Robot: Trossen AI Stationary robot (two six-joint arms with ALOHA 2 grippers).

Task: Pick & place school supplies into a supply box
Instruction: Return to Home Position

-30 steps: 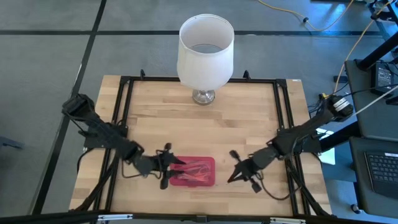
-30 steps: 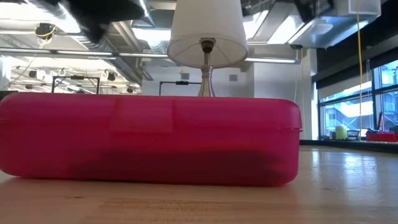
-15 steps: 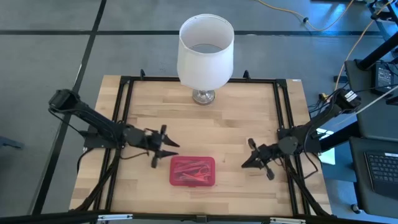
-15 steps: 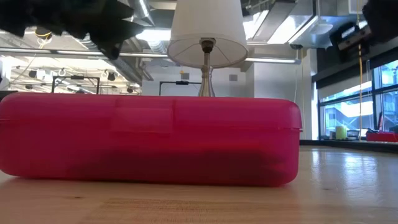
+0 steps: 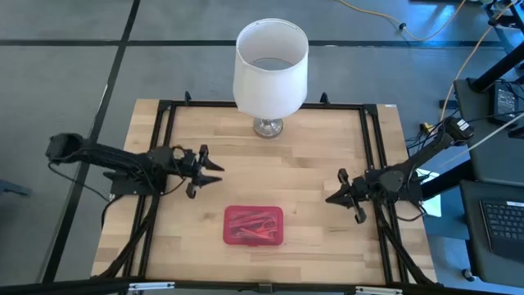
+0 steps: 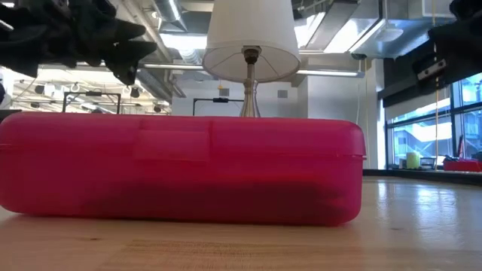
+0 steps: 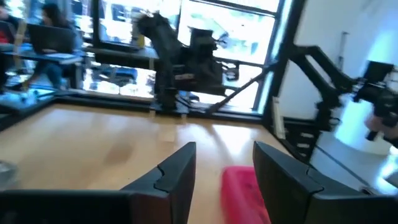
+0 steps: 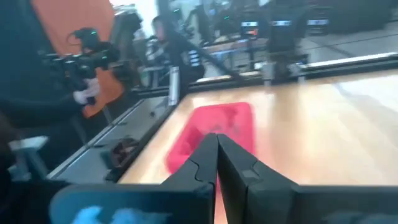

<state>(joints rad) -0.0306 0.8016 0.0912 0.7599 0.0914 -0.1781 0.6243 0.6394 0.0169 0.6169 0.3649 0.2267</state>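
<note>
No readable text, label, brand, number or sign in any view, box point(image 6: 181, 169) side unmarked, lampshade point(image 5: 271, 70) unmarked, room fixtures beyond the table too blurred to read

A pale wooden desk point(image 5: 311, 164) edged by a black metal frame point(image 5: 205, 104) stood on smooth grey floor point(image 5: 65, 65) crossed by dark seams. A white-shaded lamp point(image 5: 271, 70) on a silver foot sat at its far edge. To the right a yellow cable point(image 5: 472, 51) trailed over the floor near a keyboard point(image 5: 501, 225), and the room behind showed strip lights point(image 6: 177, 41) under an open ceiling and tall windows point(image 6: 433, 143).
</note>
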